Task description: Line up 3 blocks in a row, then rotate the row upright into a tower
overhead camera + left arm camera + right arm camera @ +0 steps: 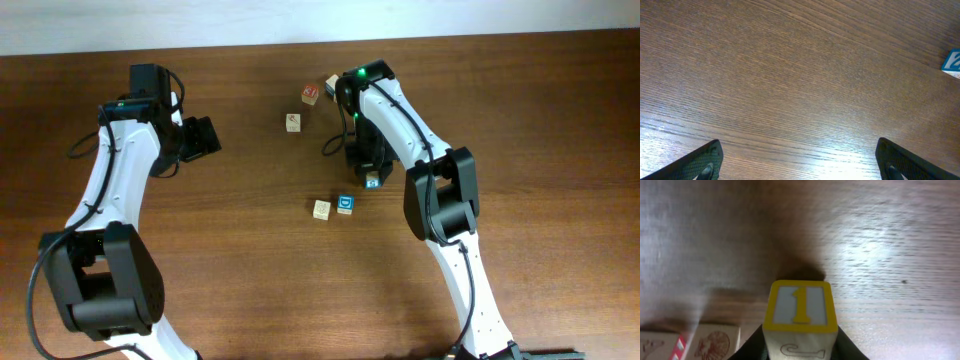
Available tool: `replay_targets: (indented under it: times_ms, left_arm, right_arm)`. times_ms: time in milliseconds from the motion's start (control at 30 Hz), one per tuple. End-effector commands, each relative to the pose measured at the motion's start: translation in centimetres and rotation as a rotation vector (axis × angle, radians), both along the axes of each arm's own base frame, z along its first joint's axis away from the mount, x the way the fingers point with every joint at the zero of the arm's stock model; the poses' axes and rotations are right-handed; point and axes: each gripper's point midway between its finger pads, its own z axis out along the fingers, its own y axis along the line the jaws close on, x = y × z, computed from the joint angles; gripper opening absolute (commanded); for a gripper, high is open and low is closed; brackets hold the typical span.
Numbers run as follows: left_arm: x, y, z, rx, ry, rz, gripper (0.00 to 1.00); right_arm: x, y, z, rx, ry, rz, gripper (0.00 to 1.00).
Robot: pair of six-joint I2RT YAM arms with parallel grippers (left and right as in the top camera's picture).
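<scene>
Three cubes sit mid-table. A pale tan-topped block [321, 209] and a blue-faced block [346, 204] stand side by side. Just up and to the right is another blue-faced block [373, 180], under my right gripper [369, 168]. In the right wrist view this block [800, 305] shows a yellow-framed face toward the camera. The right gripper [801, 350] is closing on it, with a dark finger at each side. My left gripper [205, 135] hovers far left, open and holding nothing. Its fingers [705, 162] stand wide over bare wood, and a blue cube's corner [952, 62] shows at the right edge.
A red-faced cube [310, 94], another cube [332, 82] beside the right arm's upper link, and a tan cube with red print [293, 122] lie at the back. Two cubes [715, 342] with red print show at the lower left of the right wrist view.
</scene>
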Motion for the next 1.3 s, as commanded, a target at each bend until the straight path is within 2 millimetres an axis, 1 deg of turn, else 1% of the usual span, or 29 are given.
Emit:
replay_targets:
  times_ms: [0, 100, 167, 233, 333, 433, 533, 600, 633, 700, 767, 867, 967, 1000, 1067, 1133, 1233, 1267]
  left_arm:
    - [0.1, 0.3, -0.1, 0.011, 0.005, 0.005, 0.96]
    - [0.1, 0.3, -0.1, 0.011, 0.005, 0.005, 0.96]
    - [0.1, 0.3, -0.1, 0.011, 0.004, 0.005, 0.96]
    - [0.1, 0.3, -0.1, 0.011, 0.004, 0.005, 0.96]
    - [0.1, 0.3, -0.1, 0.011, 0.004, 0.005, 0.96]
    - [0.1, 0.3, -0.1, 0.011, 0.004, 0.006, 0.96]
    - [0.1, 0.3, -0.1, 0.009, 0.003, 0.004, 0.95]
    - [0.1, -0.1, -0.1, 0.0, 0.004, -0.004, 0.95]
    - [0.1, -0.6, -0.1, -0.011, 0.006, -0.014, 0.95]
    - [-0.1, -2.3, -0.2, -0.033, 0.013, -0.051, 0.95]
    - [-0.4, -3.6, -0.3, -0.033, 0.024, -0.08, 0.95]
    - [-1.3, -6.1, -0.5, -0.033, 0.054, -0.141, 0.95]
    - [-2.5, -8.1, -0.7, -0.03, 0.094, -0.19, 0.95]
    - [-3.2, -9.0, -0.9, -0.03, 0.114, -0.213, 0.95]
    - [-3.9, -10.4, -1.1, -0.045, 0.132, -0.247, 0.94]
    - [-4.4, -11.6, -1.3, -0.07, 0.144, -0.273, 0.94]
    - [-4.9, -12.8, -1.4, -0.102, 0.151, -0.296, 0.93]
    - [-4.9, -13.1, -1.3, -0.112, 0.151, -0.302, 0.93]
  right_arm:
    - [-1.5, 0.4, 0.8, 0.042, 0.044, 0.002, 0.21]
    - [-1.6, 0.2, 3.2, 0.056, 0.003, 0.011, 0.2]
    - [-1.8, -0.1, 5.4, 0.053, -0.044, 0.02, 0.2]
    - [-2.4, -0.6, 7.4, 0.051, -0.077, 0.021, 0.2]
    - [-3.7, -1.3, 8.9, 0.05, -0.122, 0.01, 0.2]
    - [-4.8, -1.6, 8.3, 0.065, -0.182, -0.011, 0.2]
    - [-5.5, -1.4, 6.4, 0.091, -0.268, -0.041, 0.22]
    - [-5.5, -1.3, 5.1, 0.103, -0.307, -0.081, 0.27]
    - [-5.7, -1.0, 4.1, 0.13, -0.308, -0.096, 0.3]
    - [-6.2, 0.6, 2.5, 0.221, -0.278, -0.114, 0.31]
    - [-6.3, 0.9, 1.8, 0.229, -0.265, -0.133, 0.31]
    - [-5.8, 1.1, 1.1, 0.234, -0.273, -0.146, 0.31]
    - [-5.9, 1.1, 0.5, 0.223, -0.258, -0.166, 0.31]
    - [-6.0, 1.1, 0.0, 0.216, -0.246, -0.176, 0.34]
    - [-6.2, 1.2, -0.5, 0.219, -0.225, -0.181, 0.35]
    - [-6.3, 1.3, -0.8, 0.223, -0.212, -0.183, 0.35]
    - [-6.4, 1.4, -0.8, 0.23, -0.209, -0.181, 0.36]
    - [-6.3, 1.5, -0.8, 0.238, -0.21, -0.172, 0.39]
